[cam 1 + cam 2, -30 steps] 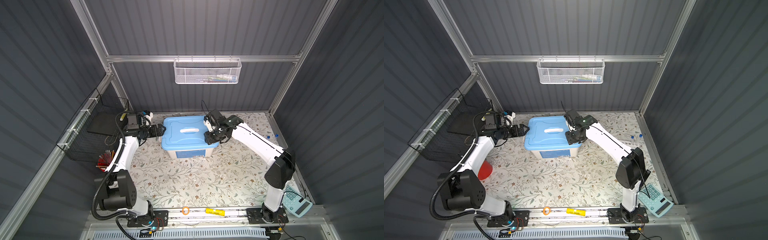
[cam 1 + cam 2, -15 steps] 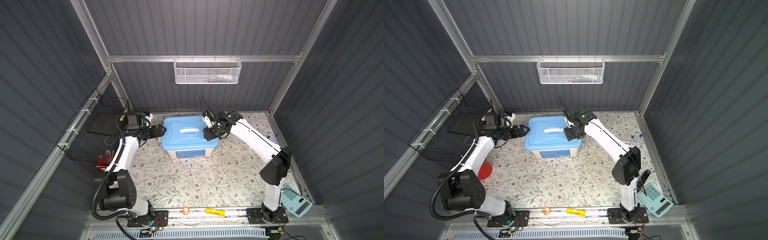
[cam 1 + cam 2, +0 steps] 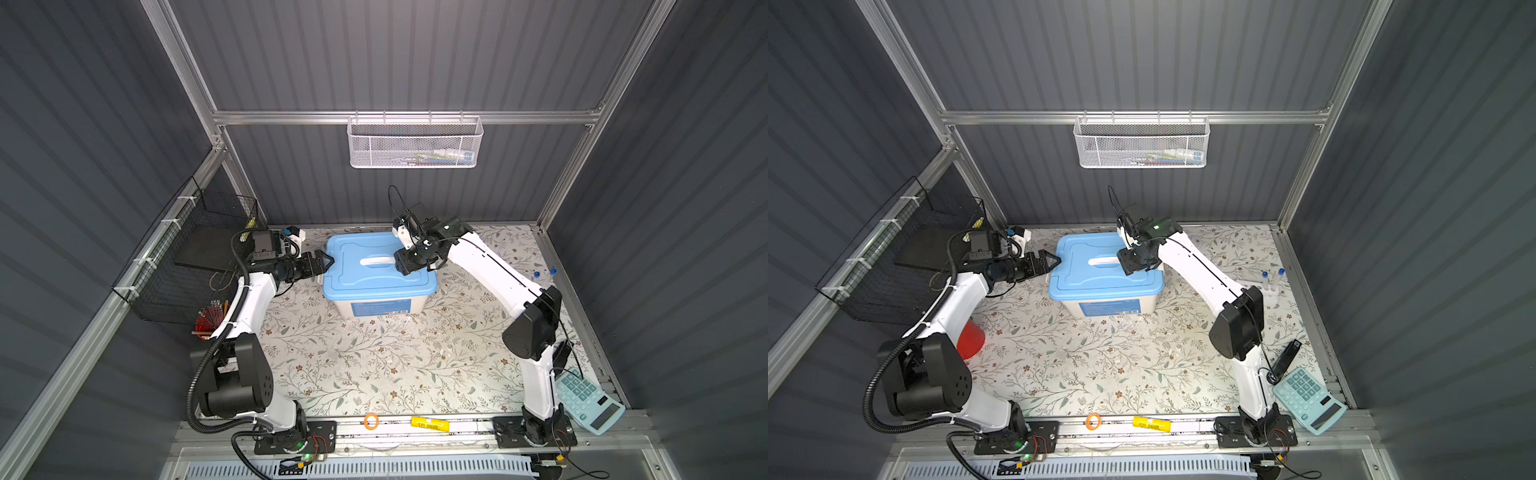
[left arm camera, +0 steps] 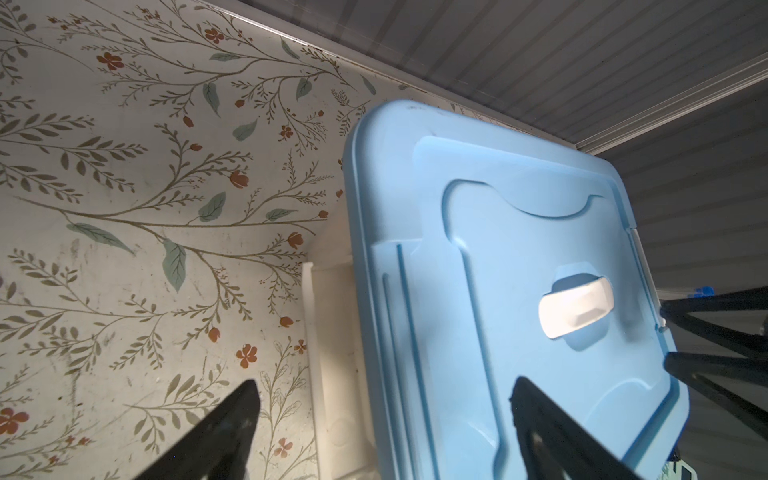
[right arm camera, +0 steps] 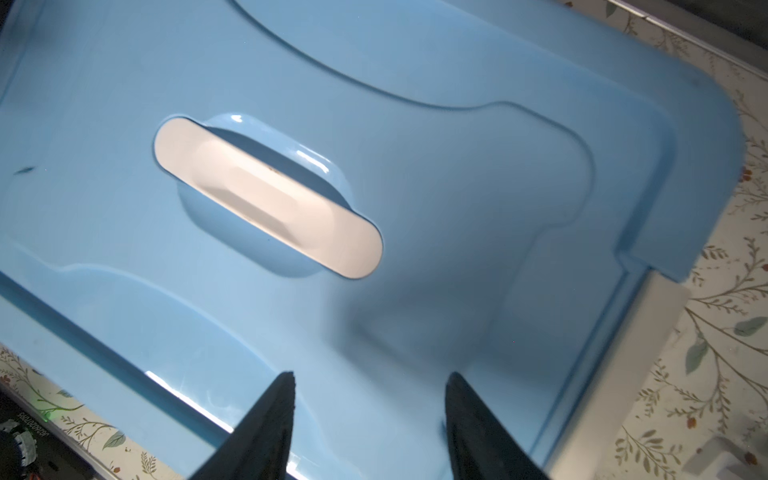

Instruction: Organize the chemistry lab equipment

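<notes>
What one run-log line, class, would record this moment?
lid: shut on box | left claw: open, at lid's edge | right claw: open, empty, over lid by handle

Lid (image 5: 457,166), under the right gripper (image 5: 370,376): smooth, glossy blue plastic. Handle (image 5: 266,195): matt white plastic. Box (image 3: 380,305): whitish plastic. Table cover (image 4: 124,249): matt floral print, scuffed. Wall basket (image 3: 415,145): white metal mesh. Frame (image 3: 291,117): brushed aluminium.

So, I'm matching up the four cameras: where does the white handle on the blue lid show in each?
A top view: white handle at the centre of the blue lid.
A top view: same spot.
Left wrist: in the lid's recess.
Right wrist: in the recess, large.
Shared landmark: the blue lid.
</notes>
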Controlling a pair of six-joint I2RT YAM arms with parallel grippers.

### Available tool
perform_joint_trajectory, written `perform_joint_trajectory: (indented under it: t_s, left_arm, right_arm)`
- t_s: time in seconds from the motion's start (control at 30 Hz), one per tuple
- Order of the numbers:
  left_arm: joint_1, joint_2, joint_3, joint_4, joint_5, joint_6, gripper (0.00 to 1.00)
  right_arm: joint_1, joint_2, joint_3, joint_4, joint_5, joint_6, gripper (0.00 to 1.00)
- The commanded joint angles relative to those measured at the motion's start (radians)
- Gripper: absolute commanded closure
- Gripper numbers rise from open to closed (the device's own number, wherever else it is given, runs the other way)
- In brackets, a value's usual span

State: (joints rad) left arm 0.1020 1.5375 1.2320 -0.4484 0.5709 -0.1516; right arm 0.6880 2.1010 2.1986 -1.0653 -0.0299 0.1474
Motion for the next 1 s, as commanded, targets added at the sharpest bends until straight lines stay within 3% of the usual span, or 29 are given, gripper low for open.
perform_joint_trajectory:
  t_s: [0.0, 0.97]
  left_arm:
    - [0.008, 0.026, -0.012, -0.001, 0.049, -0.008, 0.06]
    - [0.008, 0.031, -0.034, 0.073, 0.112, -0.069, 0.15]
  right_arm:
    - [0.002, 0.016, 0.045, 0.004, -0.023, -0.02, 0.41]
    - [0.002, 0.051, 0.065, -0.009, -0.033, -0.015, 0.41]
